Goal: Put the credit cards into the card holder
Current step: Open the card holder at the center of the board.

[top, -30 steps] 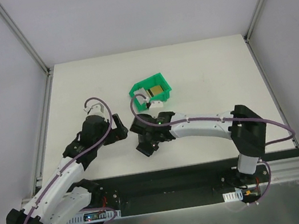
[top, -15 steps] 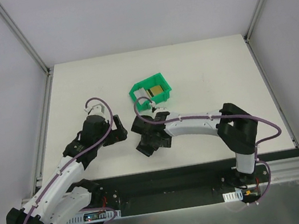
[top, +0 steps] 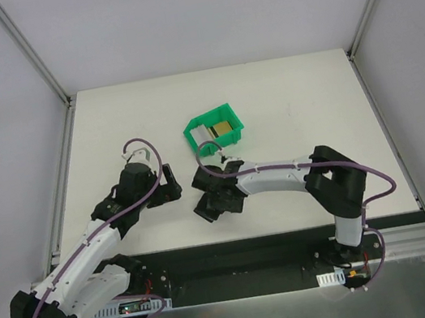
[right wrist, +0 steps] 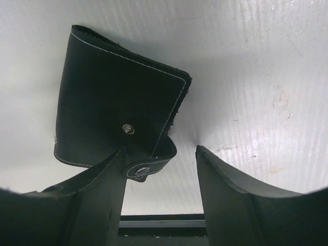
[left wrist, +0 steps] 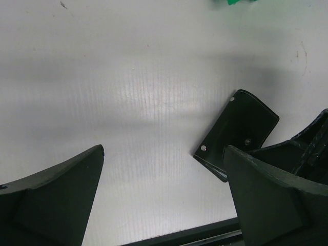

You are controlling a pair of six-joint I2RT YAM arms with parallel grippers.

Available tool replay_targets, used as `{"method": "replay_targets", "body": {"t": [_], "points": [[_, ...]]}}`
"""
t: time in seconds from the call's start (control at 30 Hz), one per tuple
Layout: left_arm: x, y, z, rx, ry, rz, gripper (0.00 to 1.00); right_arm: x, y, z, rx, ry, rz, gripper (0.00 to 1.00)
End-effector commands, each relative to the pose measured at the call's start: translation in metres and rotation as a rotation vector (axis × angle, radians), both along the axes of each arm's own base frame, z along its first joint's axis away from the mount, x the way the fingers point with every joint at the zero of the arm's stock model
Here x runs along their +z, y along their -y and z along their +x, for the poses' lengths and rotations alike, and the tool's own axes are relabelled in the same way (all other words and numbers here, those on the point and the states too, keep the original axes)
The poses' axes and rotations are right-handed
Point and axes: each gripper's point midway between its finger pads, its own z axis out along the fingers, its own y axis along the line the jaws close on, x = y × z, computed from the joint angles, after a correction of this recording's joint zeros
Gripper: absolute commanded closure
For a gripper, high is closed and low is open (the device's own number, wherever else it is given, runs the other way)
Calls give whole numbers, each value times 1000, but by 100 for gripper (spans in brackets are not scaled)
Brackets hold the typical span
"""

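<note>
While the left fingers hang wide open, the right fingers, parted around the tab of the wallet, should pinch it squarely.

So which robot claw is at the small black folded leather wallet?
The right gripper: its open jaws straddle the snap tab of the black wallet; the left gripper hangs apart.

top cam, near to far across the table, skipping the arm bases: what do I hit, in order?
card holder → left gripper → green bin
</note>
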Motion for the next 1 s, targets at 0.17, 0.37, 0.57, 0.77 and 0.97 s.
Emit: {"method": "replay_targets", "body": {"t": [0.17,0.37,0.57,0.77,0.97], "points": [[6,3,2,-21,5,-7,1,11,29,1,25,51,-47,49],[6,5,2,-29,-3,-11,1,17,32,5,75,88,-56,53],[5,12,1,-70,-22,-20,1,27,23,19,173,148,-70,49],[3,12,0,-74,-29,-17,1,23,26,19,164,137,-85,57],[0,15,-3,-102,-40,-23,1,24,36,16,153,138,-83,72]]}}
